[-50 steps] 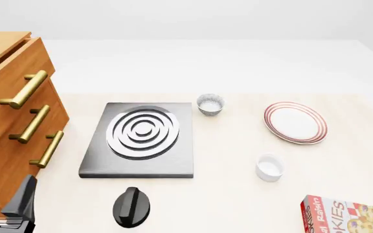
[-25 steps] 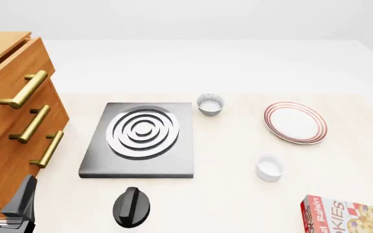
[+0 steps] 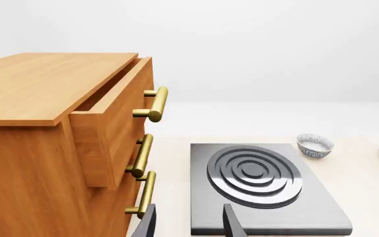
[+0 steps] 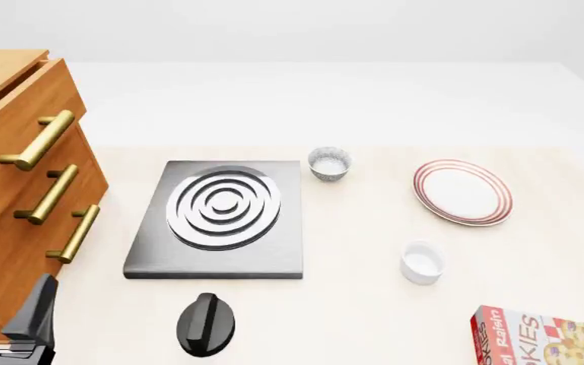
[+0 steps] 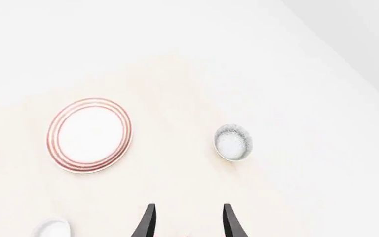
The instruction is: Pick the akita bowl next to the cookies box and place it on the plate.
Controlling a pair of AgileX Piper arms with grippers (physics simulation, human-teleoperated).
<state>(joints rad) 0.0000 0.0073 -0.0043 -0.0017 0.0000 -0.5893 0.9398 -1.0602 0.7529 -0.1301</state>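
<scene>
Right claw (image 5: 188,223), fingers apart, faces akita bowl (image 5: 233,142) and plate (image 5: 89,134), likely lining up; left claw (image 3: 188,224), also apart, sits by drawers (image 3: 110,123).

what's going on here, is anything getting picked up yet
Nothing is being handled yet. The left end effector and the right end effector are both open and empty. One akita bowl sits on the table ahead of the right one, apart from the plate. Its look-alike stands beside the stove.
</scene>
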